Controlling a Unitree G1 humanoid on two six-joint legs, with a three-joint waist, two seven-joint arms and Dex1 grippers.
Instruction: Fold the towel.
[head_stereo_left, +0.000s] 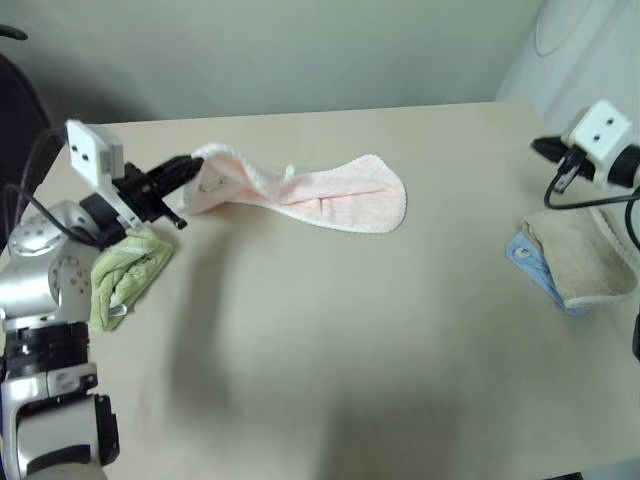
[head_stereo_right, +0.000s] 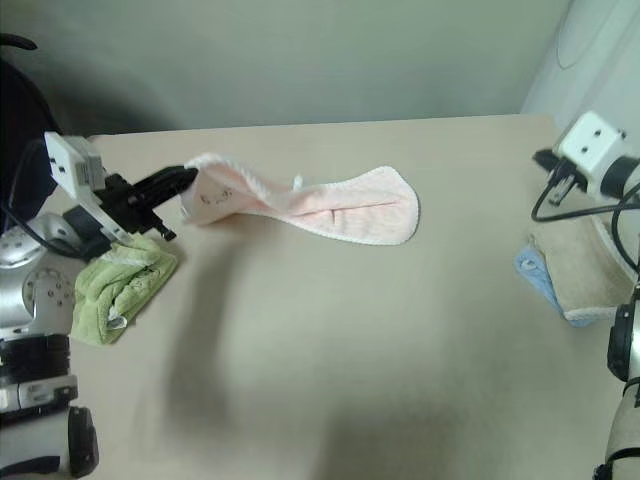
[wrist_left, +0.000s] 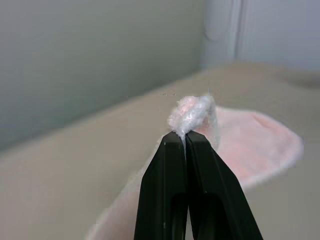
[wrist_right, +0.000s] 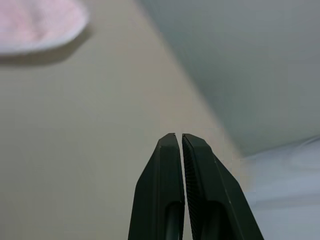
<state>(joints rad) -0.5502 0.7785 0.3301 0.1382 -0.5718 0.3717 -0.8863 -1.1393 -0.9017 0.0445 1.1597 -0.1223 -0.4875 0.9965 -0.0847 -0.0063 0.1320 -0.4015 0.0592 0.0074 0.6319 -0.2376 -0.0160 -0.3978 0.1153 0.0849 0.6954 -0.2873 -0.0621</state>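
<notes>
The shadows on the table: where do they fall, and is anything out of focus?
Left eye view: a soft dark patch on the table below the lifted pink towel. Left wrist view: the towel beyond the left gripper looks blurred. Right wrist view: the far towel looks blurred.

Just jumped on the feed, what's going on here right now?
The left tool is shut on one end of the pink towel and holds that end lifted off the table, while the far end lies flat. The right tool is shut and empty, off to the right above a beige towel. A green cloth lies below the left arm.
</notes>
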